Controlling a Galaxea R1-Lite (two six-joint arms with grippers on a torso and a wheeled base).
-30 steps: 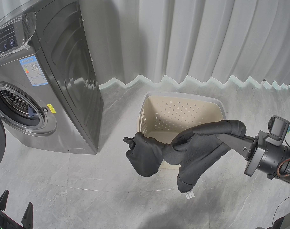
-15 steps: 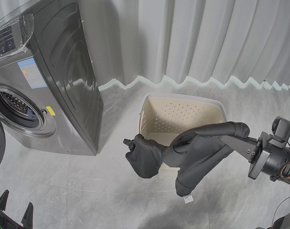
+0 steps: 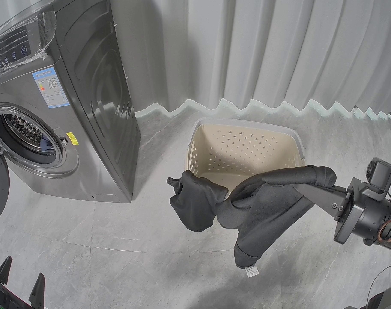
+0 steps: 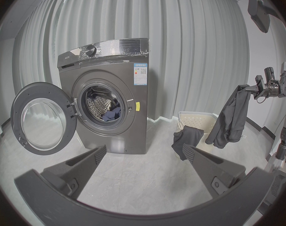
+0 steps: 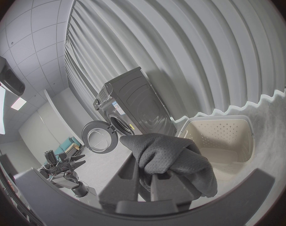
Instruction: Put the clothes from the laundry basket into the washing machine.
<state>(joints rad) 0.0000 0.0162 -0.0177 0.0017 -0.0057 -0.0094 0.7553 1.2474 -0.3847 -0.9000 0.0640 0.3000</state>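
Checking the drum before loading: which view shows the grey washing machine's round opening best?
The left wrist view: the grey washing machine's round opening faces it squarely, blue clothes inside. The head view catches it obliquely; the right wrist view, small and distant.

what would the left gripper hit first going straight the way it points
Probably the lower front of the washing machine: the open left gripper faces it across bare floor, though depth is unclear.

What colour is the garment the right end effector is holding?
The garment is plain dark charcoal grey, with no pattern; the head view shows it best.
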